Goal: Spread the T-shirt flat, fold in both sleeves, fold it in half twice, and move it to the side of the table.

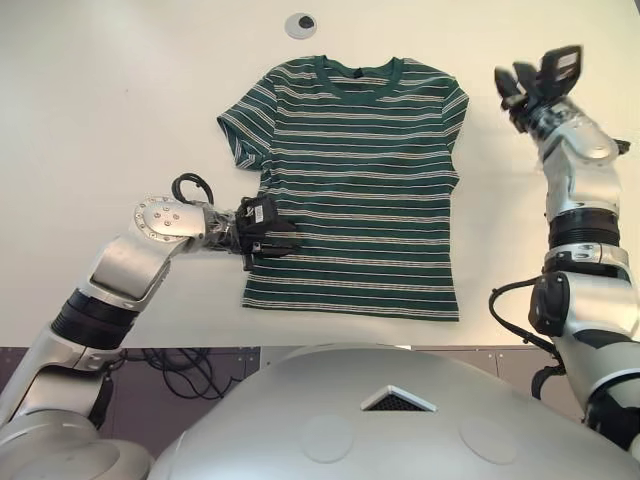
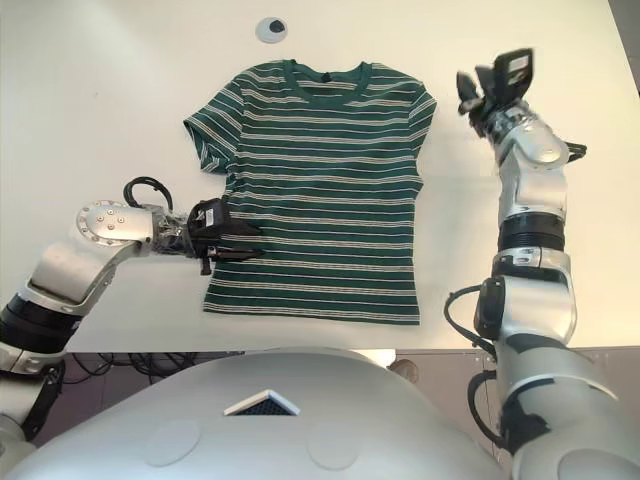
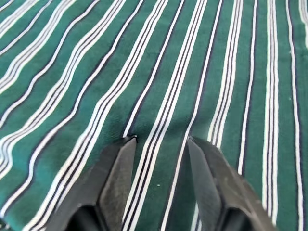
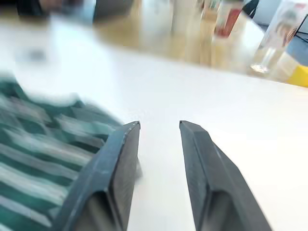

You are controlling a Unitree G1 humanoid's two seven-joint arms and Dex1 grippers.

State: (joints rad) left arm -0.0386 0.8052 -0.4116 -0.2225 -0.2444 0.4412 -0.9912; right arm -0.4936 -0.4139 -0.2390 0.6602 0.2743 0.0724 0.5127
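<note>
**Shirt lies flat, the sleeves come next**

Nearest, the left gripper (image 1: 285,240) rests on the T-shirt (image 1: 370,190). Its fingers (image 3: 118,163) stand moderately apart, with striped cloth under and between them and nothing pinched. The shirt is spread on the table (image 1: 110,110). Farther off, the right gripper (image 1: 537,76) hangs just beside the right sleeve (image 1: 452,102), fingers parted and empty. I think each sleeve should be pinched at its edge and folded inward without dragging the body.

Silver arms (image 1: 130,265), black cables (image 1: 177,187), 4 dark fingers (image 3: 115,183)
</note>
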